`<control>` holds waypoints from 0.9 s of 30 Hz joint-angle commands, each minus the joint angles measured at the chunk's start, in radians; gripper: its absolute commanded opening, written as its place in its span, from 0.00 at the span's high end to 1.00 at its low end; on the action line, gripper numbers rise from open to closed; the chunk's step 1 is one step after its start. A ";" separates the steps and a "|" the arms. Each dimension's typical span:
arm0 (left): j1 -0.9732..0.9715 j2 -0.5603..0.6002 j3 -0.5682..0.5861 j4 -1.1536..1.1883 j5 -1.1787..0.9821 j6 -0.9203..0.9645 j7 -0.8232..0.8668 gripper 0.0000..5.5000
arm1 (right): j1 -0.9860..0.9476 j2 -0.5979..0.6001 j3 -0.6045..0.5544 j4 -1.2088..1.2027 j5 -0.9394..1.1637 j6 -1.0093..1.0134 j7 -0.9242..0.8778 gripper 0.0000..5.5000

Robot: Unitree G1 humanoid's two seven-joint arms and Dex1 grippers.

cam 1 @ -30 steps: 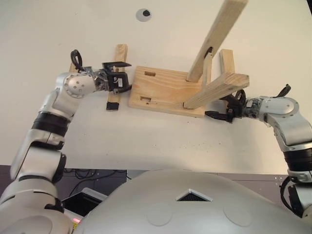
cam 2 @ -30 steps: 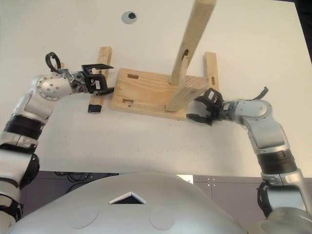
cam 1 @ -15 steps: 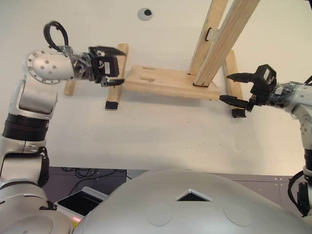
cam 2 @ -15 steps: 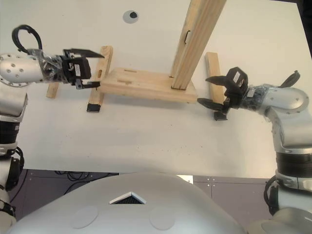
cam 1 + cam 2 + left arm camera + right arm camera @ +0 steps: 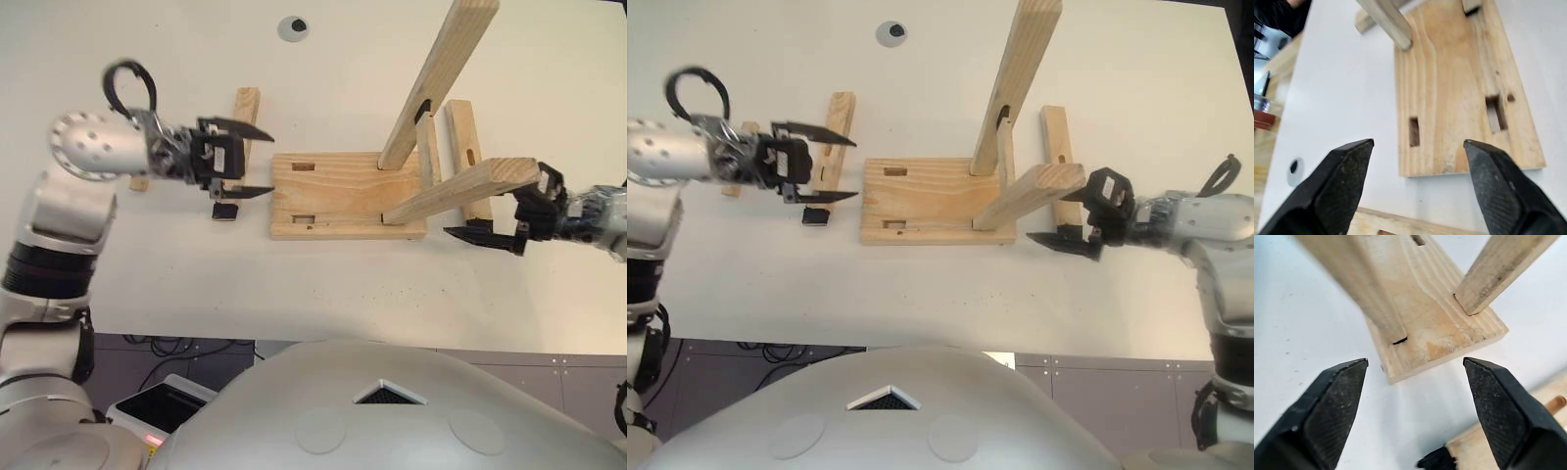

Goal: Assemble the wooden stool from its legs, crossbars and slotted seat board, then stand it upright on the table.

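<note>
- head view: the pale slotted wooden seat board (image 5: 333, 191) is laid flat on the white table (image 5: 294, 274), with a pale wooden leg (image 5: 460, 191) leaning in its right end.
- left wrist: the black left gripper (image 5: 1419, 142) is spread empty before the free slots (image 5: 1414, 131).
- right wrist: the black right gripper (image 5: 1415, 362) is spread empty too; that leg is probably best squared up first.

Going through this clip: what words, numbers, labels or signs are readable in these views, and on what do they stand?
None: no word, number, label or sign can be read in any view.
The seat board, the upright leg and the leaning leg show bare wood.
The left gripper and right gripper show plain black fingers.
The round insert in the table is too small to tell any marking.
</note>
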 commanded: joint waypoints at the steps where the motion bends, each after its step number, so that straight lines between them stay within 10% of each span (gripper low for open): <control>1: -0.131 -0.033 -0.024 0.087 0.048 0.001 0.012 0.39 | 0.080 -0.032 0.005 -0.126 0.071 0.062 0.033 0.35; 11: -0.320 -0.421 -0.230 0.902 0.428 -0.486 0.493 0.39 | -0.064 0.095 0.428 -0.133 -0.239 0.143 -0.224 0.35; 27: 0.021 -0.308 -0.199 0.347 0.163 -0.147 0.138 0.39 | -0.295 0.272 0.481 0.069 -0.418 0.240 -0.492 0.35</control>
